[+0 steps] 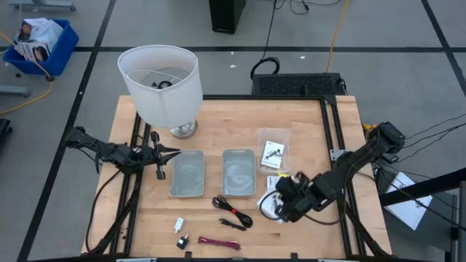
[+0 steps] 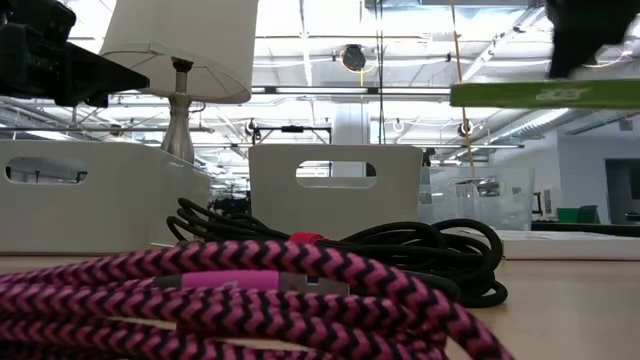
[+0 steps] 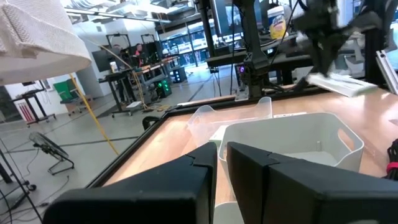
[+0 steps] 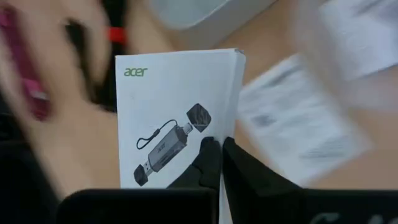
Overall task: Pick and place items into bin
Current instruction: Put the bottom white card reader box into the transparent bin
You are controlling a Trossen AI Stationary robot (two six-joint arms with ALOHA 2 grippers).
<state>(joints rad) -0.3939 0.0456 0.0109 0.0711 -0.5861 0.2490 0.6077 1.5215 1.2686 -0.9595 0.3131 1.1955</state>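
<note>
Nearest the low camera lies the red-magenta cable [image 2: 230,290], a braided coil on the wooden table [image 1: 306,116], with the black cable [image 2: 400,250] coiled just behind it. From above, the black cable sits near the table's front edge, just in front of two grey bins [image 1: 187,173] standing side by side at the middle. The tiny white plug [image 1: 179,224] and tiny black piece [image 1: 183,240] rest to the left of the magenta cable. The right gripper [image 4: 217,163] has its fingers pinched shut on the edge of a white Acer packet [image 4: 177,112] printed with a card-reader picture, held above the table's right front area. Another white packet [image 1: 274,154] lies in a clear tray [image 1: 284,135] right of the bins. The left gripper [image 3: 221,163], fingers nearly together and holding nothing, waits beside the left bin, near the lamp [image 1: 162,84].
</note>
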